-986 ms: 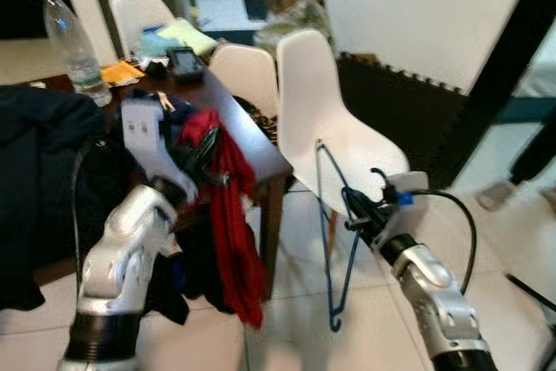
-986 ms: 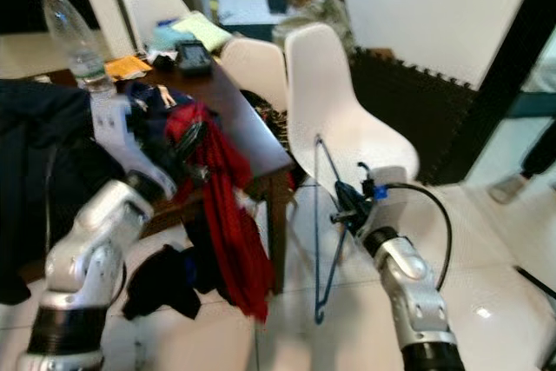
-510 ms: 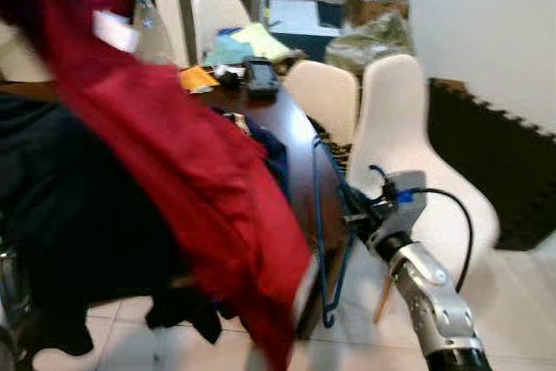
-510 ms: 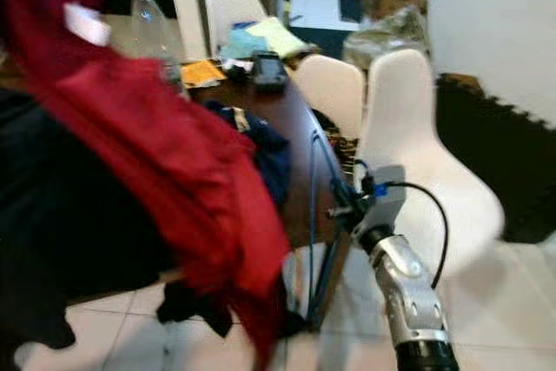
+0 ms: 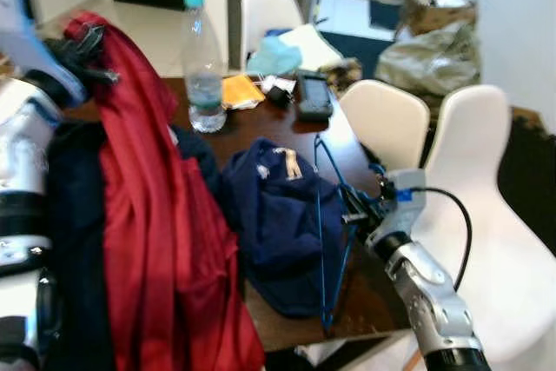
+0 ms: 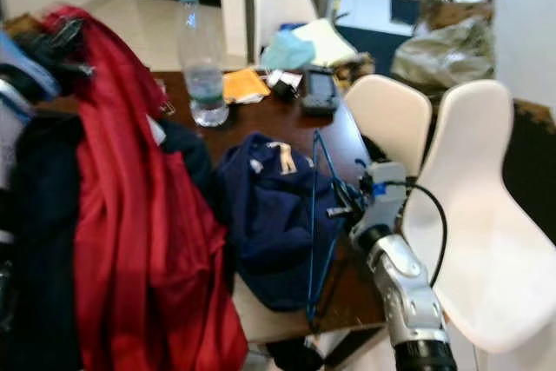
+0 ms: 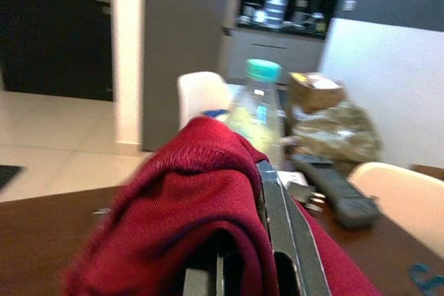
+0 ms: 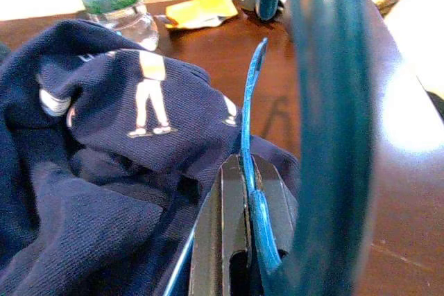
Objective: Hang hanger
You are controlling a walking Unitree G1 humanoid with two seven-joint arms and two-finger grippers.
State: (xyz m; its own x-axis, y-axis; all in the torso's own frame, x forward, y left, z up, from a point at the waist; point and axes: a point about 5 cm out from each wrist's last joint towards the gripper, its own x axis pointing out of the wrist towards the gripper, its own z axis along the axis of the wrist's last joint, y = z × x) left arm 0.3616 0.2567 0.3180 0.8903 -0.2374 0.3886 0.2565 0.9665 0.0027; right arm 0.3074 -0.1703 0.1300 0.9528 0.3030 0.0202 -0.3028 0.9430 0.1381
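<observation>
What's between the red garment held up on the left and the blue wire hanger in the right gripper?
A crumpled navy blue shirt lies on the dark wooden table between the red garment and the blue wire hanger, seen in both eye views.

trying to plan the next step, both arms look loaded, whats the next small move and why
Probably bring the right gripper and its blue hanger across toward the red garment that the left gripper holds raised. The hanger is bare and hangs in front of the navy shirt on the table, apart from the red cloth, so it cannot be threaded in until the two are close.
</observation>
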